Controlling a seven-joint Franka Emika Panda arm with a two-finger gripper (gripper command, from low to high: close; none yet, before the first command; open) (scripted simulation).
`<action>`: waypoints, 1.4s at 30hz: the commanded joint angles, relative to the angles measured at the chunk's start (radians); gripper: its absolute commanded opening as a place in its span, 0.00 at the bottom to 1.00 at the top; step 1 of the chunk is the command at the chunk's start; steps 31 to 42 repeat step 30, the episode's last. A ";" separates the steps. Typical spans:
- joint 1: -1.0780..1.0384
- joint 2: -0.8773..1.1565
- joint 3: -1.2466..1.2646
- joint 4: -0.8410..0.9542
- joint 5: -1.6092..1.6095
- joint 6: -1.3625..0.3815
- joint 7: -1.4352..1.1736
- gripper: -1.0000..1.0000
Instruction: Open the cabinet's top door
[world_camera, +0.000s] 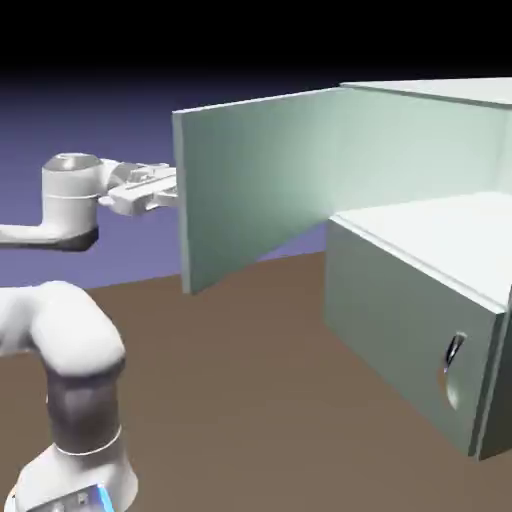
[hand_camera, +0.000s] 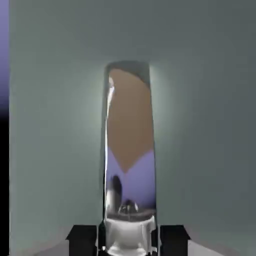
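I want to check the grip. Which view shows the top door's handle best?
The hand view: the long silver handle fills its middle, clamped between the gripper fingertips. In the exterior view the swung-open top door hides the handle; only the gripper at the door's edge shows.

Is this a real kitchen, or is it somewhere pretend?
Probably pretend: a computer-made test scene, not a kitchen. The brown table is bare, the backdrop is plain blue-violet, and the pale cabinet looks smooth and textureless. A white robot arm's claw grips the top door by its shiny handle.
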 joint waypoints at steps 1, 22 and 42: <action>-0.026 0.014 0.033 0.036 0.022 -0.032 0.001 0.00; -0.678 0.025 0.506 0.797 0.269 -0.570 -0.083 0.00; -0.903 -0.042 0.587 1.087 0.298 -0.742 -0.158 0.00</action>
